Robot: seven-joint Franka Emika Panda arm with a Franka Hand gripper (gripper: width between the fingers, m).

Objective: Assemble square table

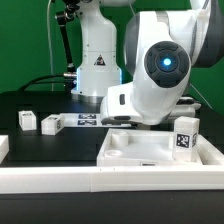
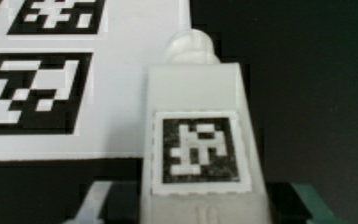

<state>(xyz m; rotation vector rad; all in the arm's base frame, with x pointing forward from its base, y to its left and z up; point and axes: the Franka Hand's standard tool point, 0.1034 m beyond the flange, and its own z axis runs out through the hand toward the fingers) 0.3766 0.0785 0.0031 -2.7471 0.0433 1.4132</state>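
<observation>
Green backdrop (image 1: pixel 25 40) behind black table (image 1: pixel 60 150)

The leg (image 2: pixel 197 95): white plastic, matt, smooth faces; its tag (image 2: pixel 199 150) is flat black-and-white print. The marker board (image 2: pixel 131 100), upper left of frame: smooth matt white. The table (image 1: pixel 30 105): matt black. The square slab (image 1: pixel 135 150), lower frame: smooth white plastic. My arm shell (image 1: pixel 145 95): glossy white plastic.
</observation>
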